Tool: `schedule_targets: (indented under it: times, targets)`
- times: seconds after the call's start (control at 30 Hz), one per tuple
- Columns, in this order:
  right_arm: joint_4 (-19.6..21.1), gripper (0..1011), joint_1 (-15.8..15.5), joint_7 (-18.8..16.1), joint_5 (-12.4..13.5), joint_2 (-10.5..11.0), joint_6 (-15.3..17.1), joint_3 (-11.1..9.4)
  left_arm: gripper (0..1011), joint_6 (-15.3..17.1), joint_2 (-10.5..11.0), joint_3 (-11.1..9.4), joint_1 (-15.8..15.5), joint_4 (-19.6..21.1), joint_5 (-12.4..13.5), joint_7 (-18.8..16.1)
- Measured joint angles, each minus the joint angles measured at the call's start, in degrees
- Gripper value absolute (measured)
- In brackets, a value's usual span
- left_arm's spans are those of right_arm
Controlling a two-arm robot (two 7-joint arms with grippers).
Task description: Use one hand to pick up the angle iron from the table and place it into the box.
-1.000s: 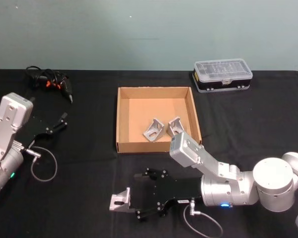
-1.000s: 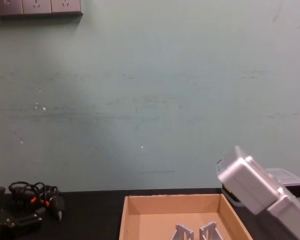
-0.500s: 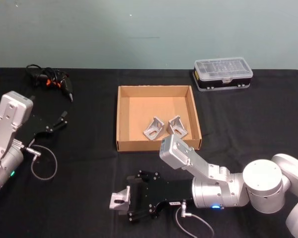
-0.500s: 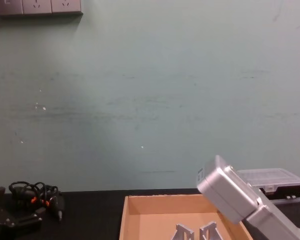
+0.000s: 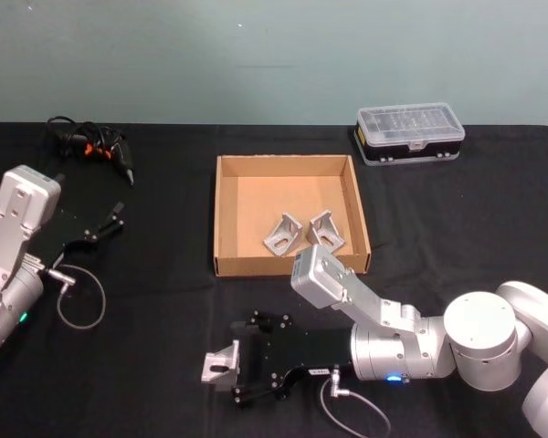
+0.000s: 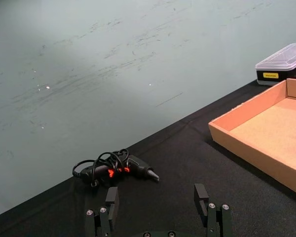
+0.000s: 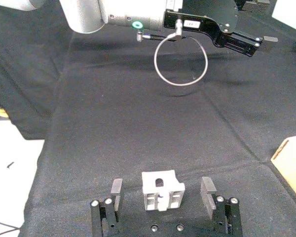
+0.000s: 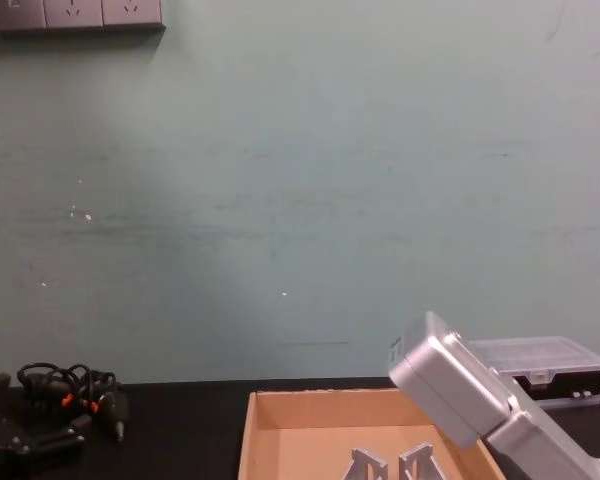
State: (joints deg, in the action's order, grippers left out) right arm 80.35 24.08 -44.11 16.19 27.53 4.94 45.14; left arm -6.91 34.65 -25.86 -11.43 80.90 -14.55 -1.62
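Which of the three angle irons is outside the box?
The angle iron on the table, between the open fingers of the right pincer; the other two lie inside the box.

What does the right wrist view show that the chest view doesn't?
Right wrist view: a silver metal angle iron lying on the matte black table between the right gripper's open jaws, not touching them; the left gripper farther off. Chest view: two more silver angle irons inside the shallow tan cardboard box, a clear-lidded plastic case, a black cable tangle. Both: box and table.
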Motion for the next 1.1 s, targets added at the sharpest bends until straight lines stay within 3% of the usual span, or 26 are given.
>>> schedule_targets:
  times: [0.3,0.5,0.63,0.87,1.1]
  targets:
    - [-0.2,818,-0.3,0.2,0.1,-0.3,-0.2,0.0,1000,0.0,0.0,0.0,0.0,0.0,0.0,0.0]
    - [-0.2,572,-0.4,0.4,0.2,-0.3,-0.2,0.0,1000,0.0,0.0,0.0,0.0,0.0,0.0,0.0]
    - [-0.2,461,-0.4,0.4,0.2,-0.4,-0.2,0.0,1000,0.0,0.0,0.0,0.0,0.0,0.0,0.0]
    - [0.0,450,-0.6,0.8,0.2,-0.4,-0.2,-0.3,1000,0.0,0.0,0.0,0.0,0.0,0.0,0.0]
    - [2.6,450,-1.6,1.9,1.4,0.4,-0.1,-1.8,1000,0.0,0.0,0.0,0.0,0.0,0.0,0.0]
